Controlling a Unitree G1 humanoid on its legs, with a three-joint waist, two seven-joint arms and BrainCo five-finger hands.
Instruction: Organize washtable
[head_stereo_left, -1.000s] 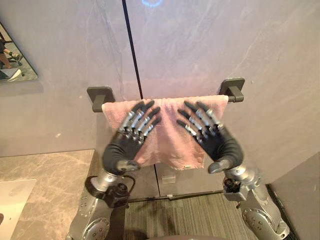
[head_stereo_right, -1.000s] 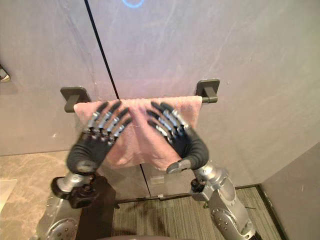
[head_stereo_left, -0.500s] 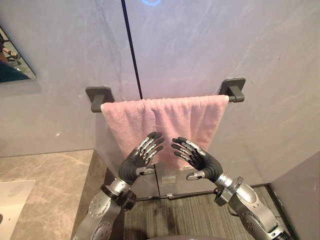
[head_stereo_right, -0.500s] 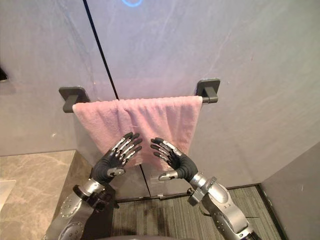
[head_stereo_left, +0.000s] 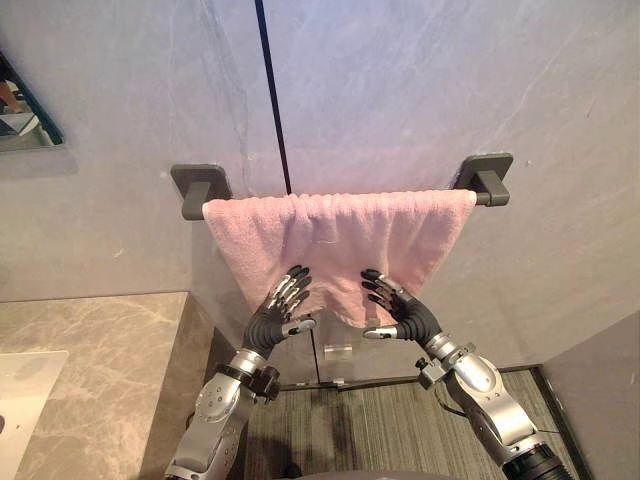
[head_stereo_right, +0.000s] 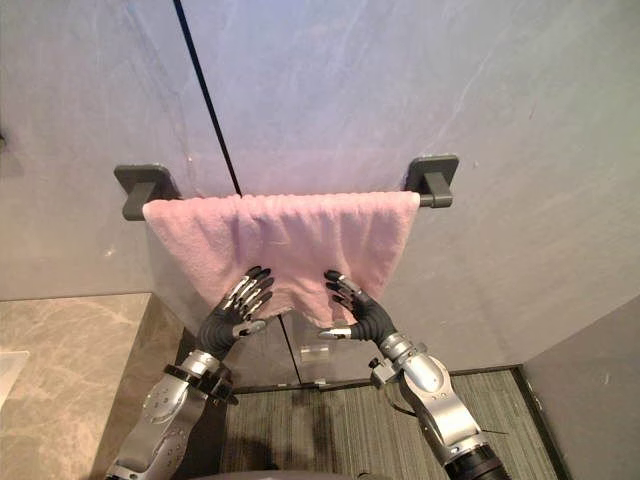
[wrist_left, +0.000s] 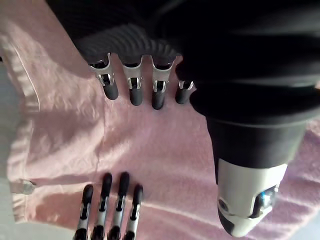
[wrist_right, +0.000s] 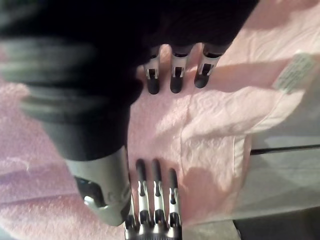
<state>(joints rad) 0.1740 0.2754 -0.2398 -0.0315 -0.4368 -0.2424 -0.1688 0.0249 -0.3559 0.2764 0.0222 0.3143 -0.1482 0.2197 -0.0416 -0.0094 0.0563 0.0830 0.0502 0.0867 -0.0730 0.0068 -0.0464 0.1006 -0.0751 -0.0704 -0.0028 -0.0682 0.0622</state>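
Note:
A pink towel (head_stereo_left: 340, 235) hangs spread over a dark grey wall bar, between its left bracket (head_stereo_left: 197, 190) and right bracket (head_stereo_left: 487, 178). My left hand (head_stereo_left: 272, 318) and right hand (head_stereo_left: 405, 315) are raised side by side at the towel's lower hem. Both are open, with straight fingers pointing up at the cloth and fingertips at or just touching it. In the left wrist view my own fingers (wrist_left: 132, 90) reach over the towel (wrist_left: 165, 150). The right wrist view shows that hand's fingers (wrist_right: 172, 75) over the cloth, near a white tag (wrist_right: 292, 70).
A marble countertop (head_stereo_left: 90, 360) with a white basin (head_stereo_left: 25, 390) lies at the lower left. A mirror (head_stereo_left: 20, 110) hangs at the left edge. A black vertical seam (head_stereo_left: 272, 100) runs down the grey wall. Striped carpet (head_stereo_left: 370, 430) covers the floor below.
Both hands have come down from just under the bar to the towel's lower hem and moved away from the camera. The towel still covers the same stretch of the bar.

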